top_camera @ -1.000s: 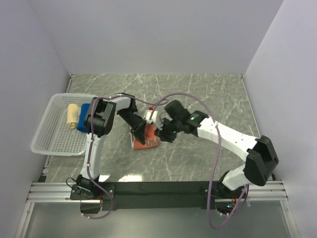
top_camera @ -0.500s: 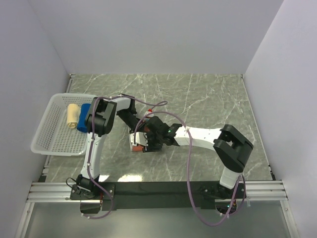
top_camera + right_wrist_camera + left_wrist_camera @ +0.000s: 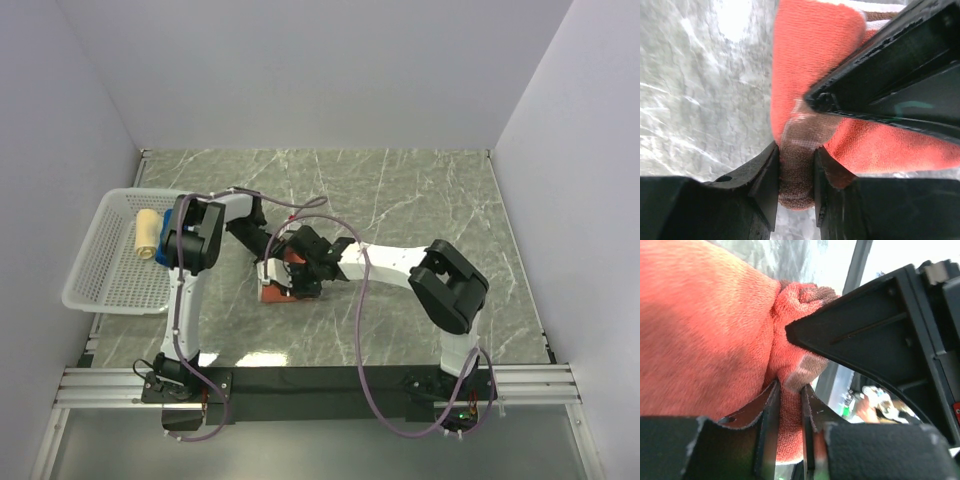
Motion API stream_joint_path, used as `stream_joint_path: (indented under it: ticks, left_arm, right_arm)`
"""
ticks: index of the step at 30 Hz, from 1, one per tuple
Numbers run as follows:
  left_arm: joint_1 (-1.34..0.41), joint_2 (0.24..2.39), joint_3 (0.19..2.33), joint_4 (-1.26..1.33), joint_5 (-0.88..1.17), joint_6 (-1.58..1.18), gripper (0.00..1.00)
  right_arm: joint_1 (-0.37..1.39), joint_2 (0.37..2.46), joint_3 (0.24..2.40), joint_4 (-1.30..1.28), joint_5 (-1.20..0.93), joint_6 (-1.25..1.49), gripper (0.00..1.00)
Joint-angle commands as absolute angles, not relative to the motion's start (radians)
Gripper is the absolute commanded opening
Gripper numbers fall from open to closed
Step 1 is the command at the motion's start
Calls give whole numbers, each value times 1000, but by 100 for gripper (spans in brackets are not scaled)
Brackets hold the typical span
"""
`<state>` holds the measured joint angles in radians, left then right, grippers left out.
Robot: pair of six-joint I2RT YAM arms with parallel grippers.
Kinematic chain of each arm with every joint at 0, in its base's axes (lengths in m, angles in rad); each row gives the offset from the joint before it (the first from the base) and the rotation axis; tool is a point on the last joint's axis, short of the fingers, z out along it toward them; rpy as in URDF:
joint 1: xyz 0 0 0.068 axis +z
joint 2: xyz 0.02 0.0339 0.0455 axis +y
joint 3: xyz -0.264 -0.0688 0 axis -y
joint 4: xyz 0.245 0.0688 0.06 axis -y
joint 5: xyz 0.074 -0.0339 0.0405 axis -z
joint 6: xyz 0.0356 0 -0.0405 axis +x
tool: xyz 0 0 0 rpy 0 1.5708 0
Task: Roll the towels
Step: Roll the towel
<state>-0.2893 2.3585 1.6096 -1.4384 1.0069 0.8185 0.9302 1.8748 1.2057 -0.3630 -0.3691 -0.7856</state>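
Observation:
The rust-orange towel (image 3: 278,291) lies bunched on the marble table, left of centre. My left gripper (image 3: 276,266) is shut on a fold of the towel (image 3: 715,340), seen pinched between its pads in the left wrist view. My right gripper (image 3: 297,283) is shut on the towel's dark brown printed edge (image 3: 797,170), right beside the left gripper's fingers (image 3: 890,85). A beige rolled towel (image 3: 147,234) and a blue rolled towel (image 3: 160,248) lie in the white lattice basket (image 3: 110,285); the blue one is mostly hidden behind the left arm.
The basket stands at the table's left edge. Grey walls enclose the table on three sides. The two arms cross close together over the orange towel, with cables looping above them.
My right gripper has moved left and down onto the orange towel, and its arm has folded in. The towel has shifted a little left and is more bunched. The left arm moved slightly.

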Motion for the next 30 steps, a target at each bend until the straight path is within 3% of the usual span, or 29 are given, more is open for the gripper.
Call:
stream_joint_path:
  ticks: [1,7,18,23,30]
  left_arm:
    - [-217,2278,1605,-1140,925,816,20]
    - [-121,2180,1653,-1068,1031,716,35]
    - [75,1901,1605,-838,1124,473,39]
    - [172,1698,1468,-738,1098,457,39]
    - [120,1373,1116,-819,950,782,45]
  right_arm:
    - [951,1934,1229,-609,-570,-675,0]
    - [950,2058,1403,-785,-612,-595,0]
    - [893,2298,1621,-991,-718,-551,0]
    - [862,2428,1762,-1095,-798,-537,0]
    - [818,2589,1913,-1235,-893,-529,0]
